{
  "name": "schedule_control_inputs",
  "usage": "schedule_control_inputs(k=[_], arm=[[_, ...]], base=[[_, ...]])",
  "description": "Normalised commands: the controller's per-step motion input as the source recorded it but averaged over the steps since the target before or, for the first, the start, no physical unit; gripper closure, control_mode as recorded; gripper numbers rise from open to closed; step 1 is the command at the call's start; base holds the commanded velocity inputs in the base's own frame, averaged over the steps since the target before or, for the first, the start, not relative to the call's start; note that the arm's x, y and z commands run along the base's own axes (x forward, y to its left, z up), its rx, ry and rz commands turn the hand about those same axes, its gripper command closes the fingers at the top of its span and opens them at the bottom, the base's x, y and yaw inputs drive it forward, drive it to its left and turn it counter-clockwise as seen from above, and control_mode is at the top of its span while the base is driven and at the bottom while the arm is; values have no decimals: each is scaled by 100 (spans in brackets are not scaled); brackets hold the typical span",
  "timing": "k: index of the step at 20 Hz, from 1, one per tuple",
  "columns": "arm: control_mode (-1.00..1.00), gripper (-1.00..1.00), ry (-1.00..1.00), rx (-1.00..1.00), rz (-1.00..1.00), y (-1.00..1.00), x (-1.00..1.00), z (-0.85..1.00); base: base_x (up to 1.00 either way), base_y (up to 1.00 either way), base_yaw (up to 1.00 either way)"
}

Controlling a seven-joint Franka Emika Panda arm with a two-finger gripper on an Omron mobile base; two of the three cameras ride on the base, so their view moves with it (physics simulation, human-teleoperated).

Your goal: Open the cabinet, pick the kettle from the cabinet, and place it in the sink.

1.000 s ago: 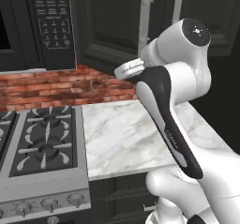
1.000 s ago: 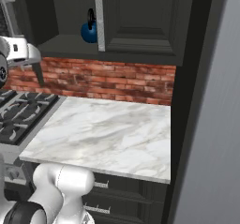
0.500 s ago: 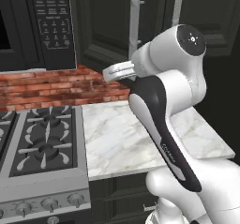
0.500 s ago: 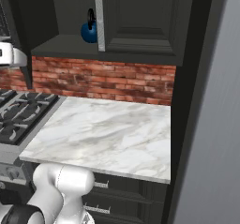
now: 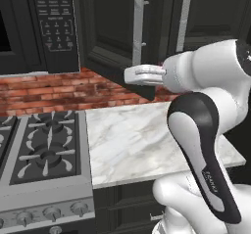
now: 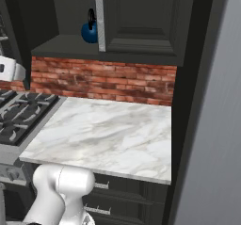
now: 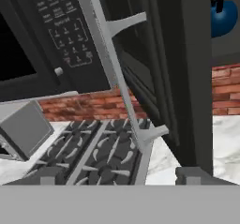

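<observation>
Since a sec ago your end effector [image 7: 113, 175] has let go of the bar handle [image 7: 123, 89] and spread wide, tips either side of it w/o touching. Left door [image 5: 115, 32] of the cabinet [image 6: 141, 24] is swung out, so the kettle [image 6: 89, 31] sits exposed on the shelf [image 6: 66, 46], above the table [image 6: 108, 137]; reach there next.

Base views flank counter [image 5: 137, 140] — hand close.

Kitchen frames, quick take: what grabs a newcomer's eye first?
The dark-blue kettle on the shelf of the black cabinet, whose left door stands swung open over the marble counter. Next, the open gripper facing that door's long silver handle.
</observation>
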Motion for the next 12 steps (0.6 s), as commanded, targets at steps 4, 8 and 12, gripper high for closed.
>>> schedule_control_inputs(k=[4, 8, 12], arm=[[-100, -100, 0, 38, 0, -35, -54, 11], [-100, -100, 3, 28, 0, -51, -23, 21], [-100, -100, 21, 14, -2, -49, -2, 23]], base=[[0, 0, 0], [0, 0, 0], [0, 0, 0]])
